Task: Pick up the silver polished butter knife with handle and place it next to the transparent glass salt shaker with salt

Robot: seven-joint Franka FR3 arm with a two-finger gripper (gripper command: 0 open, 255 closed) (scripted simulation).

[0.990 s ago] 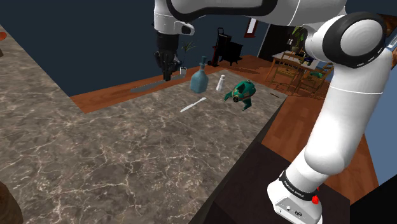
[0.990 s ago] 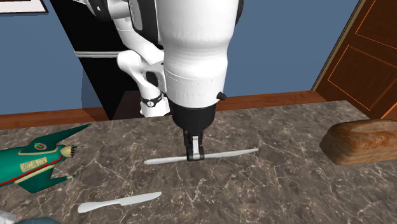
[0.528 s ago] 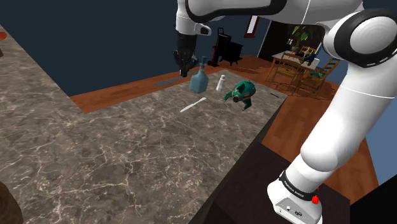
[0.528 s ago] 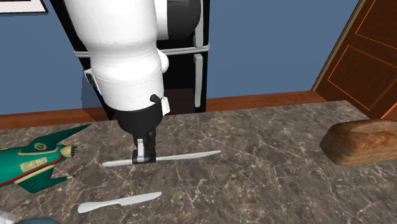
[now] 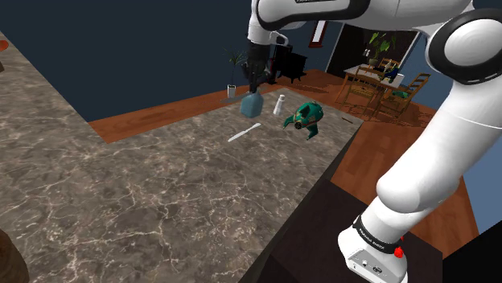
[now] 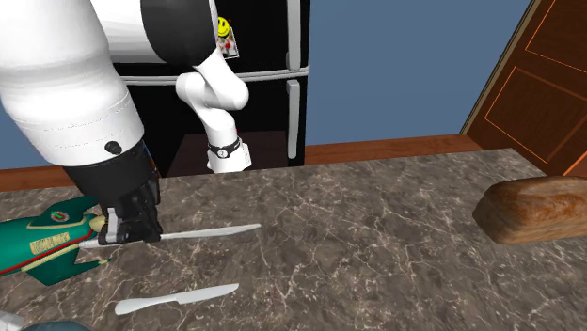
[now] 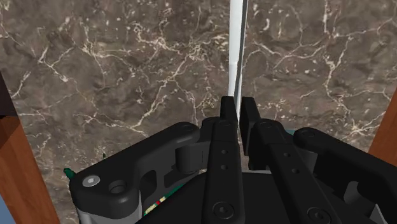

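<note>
We judge the knife [image 6: 212, 229] to be light, thin and stiff, with a smooth, slippery face. A pinch across its flat sides suits it, but a hold near one end leaves a long free length that can swing or twist between the pads. A grip nearer its middle would balance better.

The gripper [image 6: 130, 233] is clenched on the knife near its middle. In the second exterior view one end of it runs out from the gripper toward 3 o'clock, roughly level and, as far as we can tell, clear of the worktop [image 6: 376, 244]. In the wrist view the two fingers [image 7: 228, 109] press on the narrow strip, which reaches straight out ahead of them.

In the shoulder view the gripper hangs above the bottle [image 5: 252, 103], and the shaker [image 5: 279, 104] stands near it at about 4 o'clock. The toy [image 5: 305, 117] sits just beyond the shaker, and a second knife [image 5: 244, 132] lies on the worktop at about 6 o'clock from the gripper. With so many things close by, we expect the free ends to need care on the way down.
</note>
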